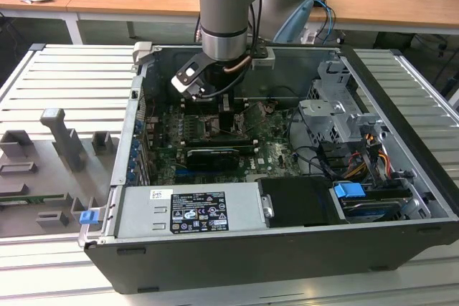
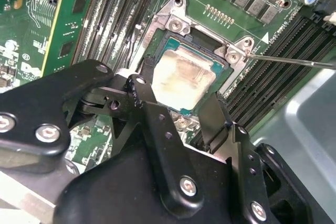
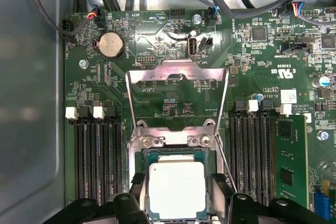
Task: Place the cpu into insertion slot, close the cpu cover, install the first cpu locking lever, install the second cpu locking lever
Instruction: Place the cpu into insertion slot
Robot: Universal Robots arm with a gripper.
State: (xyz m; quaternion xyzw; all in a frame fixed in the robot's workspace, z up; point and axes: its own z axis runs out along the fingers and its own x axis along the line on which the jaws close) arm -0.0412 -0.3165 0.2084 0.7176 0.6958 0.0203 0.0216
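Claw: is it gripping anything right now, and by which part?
No, nothing. The claw straddles the cpu seated in the insertion slot; its fingers are open.

Work table (image 1: 64, 77): pale grey ribbed metal slats, level. Standing directly on it is an open black computer case (image 1: 287, 266), laid on its side and spanning the middle to the exterior view's right. On the exterior view's left, just beside the case, a grey fixture plate (image 1: 25, 209) lies flat (several raised blocks, one upright post (image 1: 63, 137)). Ribbed surface also shows behind the plate and at the far right edge.
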